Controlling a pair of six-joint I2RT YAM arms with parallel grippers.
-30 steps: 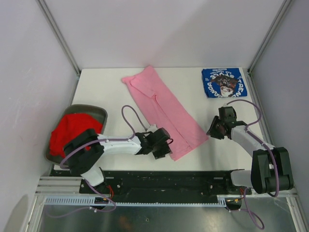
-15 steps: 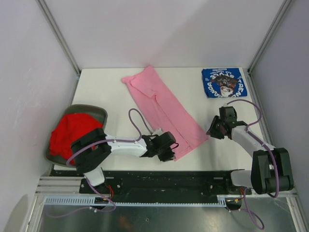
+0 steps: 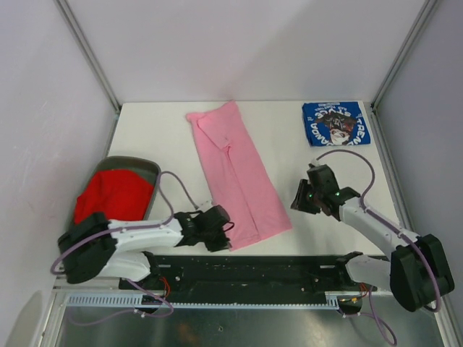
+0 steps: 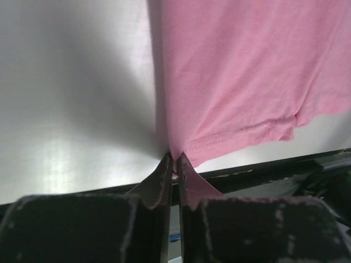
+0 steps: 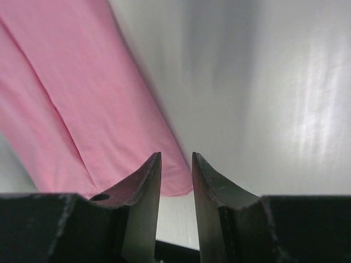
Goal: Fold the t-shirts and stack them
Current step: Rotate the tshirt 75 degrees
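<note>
White flat table [image 3: 166, 144]: carries two shirts and both arms.

Long light pink cloth t-shirt [image 3: 239, 173]: folded into a narrow strip, lying diagonally across the table centre.

Grey oval bin [image 3: 150, 169]: at the left table edge, holding the crumpled plain red t-shirt [image 3: 112, 196].

Royal blue printed t-shirt [image 3: 336, 123]: folded square, far right corner, well apart from the pink one.

Left gripper [image 4: 175, 159]: jaws pinched tight on the pink shirt's near hem corner.

Right gripper [image 5: 175, 156]: jaws parted narrowly, gripping nothing, just beside the pink shirt's near right edge.
</note>
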